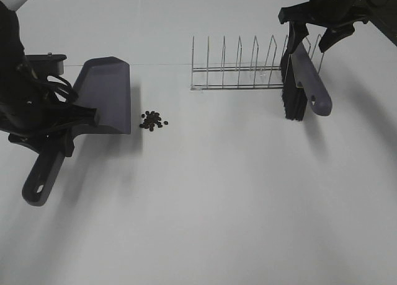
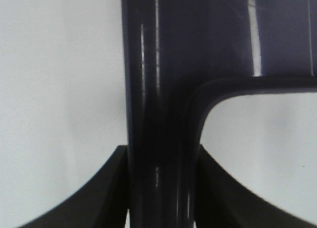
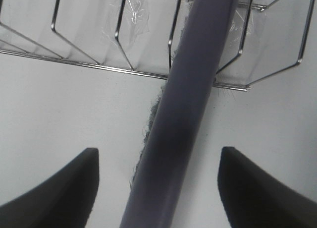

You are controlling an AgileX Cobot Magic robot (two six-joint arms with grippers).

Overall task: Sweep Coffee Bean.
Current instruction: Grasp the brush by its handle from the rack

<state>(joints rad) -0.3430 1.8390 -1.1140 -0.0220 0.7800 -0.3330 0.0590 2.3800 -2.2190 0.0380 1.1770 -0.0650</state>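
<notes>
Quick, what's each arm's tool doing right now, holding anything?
Left tool: closed on the dustpan handle.
Right tool: open, jaws either side of the brush handle, not touching it.

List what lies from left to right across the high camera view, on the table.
dustpan → coffee beans → wire rack → brush, standing at the rack's right end.
</notes>
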